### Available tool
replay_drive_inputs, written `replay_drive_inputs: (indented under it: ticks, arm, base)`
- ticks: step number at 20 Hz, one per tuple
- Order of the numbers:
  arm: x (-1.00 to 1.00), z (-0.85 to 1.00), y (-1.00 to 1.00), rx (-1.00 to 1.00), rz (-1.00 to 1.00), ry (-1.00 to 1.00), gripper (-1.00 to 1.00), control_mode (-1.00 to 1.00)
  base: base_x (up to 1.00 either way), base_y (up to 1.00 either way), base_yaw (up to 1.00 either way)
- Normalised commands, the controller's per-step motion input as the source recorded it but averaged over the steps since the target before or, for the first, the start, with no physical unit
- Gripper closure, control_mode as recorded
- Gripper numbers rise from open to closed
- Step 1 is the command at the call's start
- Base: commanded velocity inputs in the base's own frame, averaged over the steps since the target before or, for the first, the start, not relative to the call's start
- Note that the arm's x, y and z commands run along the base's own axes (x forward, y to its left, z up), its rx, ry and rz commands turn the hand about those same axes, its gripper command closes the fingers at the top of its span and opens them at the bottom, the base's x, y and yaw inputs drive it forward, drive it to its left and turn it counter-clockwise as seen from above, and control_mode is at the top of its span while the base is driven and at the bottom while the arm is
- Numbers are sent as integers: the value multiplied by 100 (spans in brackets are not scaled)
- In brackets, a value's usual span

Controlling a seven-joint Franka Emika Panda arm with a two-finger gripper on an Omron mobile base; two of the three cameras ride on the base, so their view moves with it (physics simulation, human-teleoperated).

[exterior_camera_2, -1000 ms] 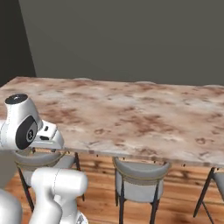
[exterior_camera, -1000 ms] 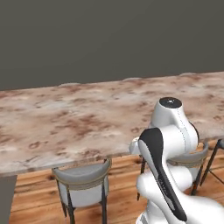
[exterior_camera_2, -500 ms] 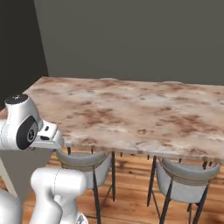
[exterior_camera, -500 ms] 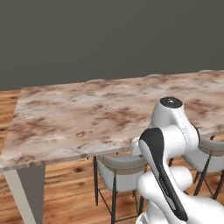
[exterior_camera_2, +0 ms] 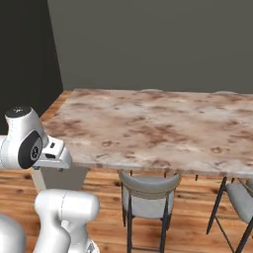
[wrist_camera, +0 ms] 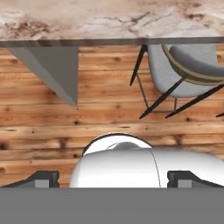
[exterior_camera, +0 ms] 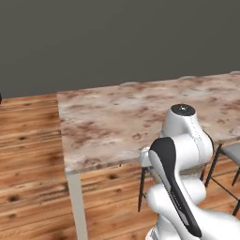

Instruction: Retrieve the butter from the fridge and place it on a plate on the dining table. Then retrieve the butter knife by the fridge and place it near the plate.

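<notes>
The dining table (exterior_camera: 108,117) has a brown-and-cream marbled top and runs across in front of me; its left end and corner leg (exterior_camera: 77,201) are in sight. The same table (exterior_camera_2: 158,123) spans the right base view, and its edge (wrist_camera: 109,26) crosses the top of the hand view. My gripper (wrist_camera: 114,177) points down at the wood floor in front of the table, open, with nothing between its fingertips (wrist_camera: 41,178). The arm is folded close to the base. The butter, the fridge, the plate and the butter knife are out of view.
Grey chairs (exterior_camera_2: 148,190) with thin dark legs are tucked under the near edge of the table; one chair (wrist_camera: 188,70) is close to the hand. Wood floor (exterior_camera: 28,154) lies open left of the table's end. A dark wall (exterior_camera_2: 24,59) stands at the far left.
The whole picture has shifted: the base has driven left along the table, bringing its left end and leg into view. The gripper stays open and the arm keeps its pose.
</notes>
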Motion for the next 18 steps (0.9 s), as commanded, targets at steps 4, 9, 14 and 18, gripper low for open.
replay_drive_inputs:
  ticks: [4, 9, 14, 18]
  arm:
    - [0, 0, 0, 0, 0, 0, -100, 100]
    - [0, 0, 0, 0, 0, 0, -100, 100]
    - [0, 0, 0, 0, 0, 0, -100, 100]
    - [0, 0, 0, 0, 0, 0, -100, 100]
  base:
    - [-8, 78, -10]
    - [11, 95, -19]
    - [4, 100, -3]
    - [2, 100, 0]
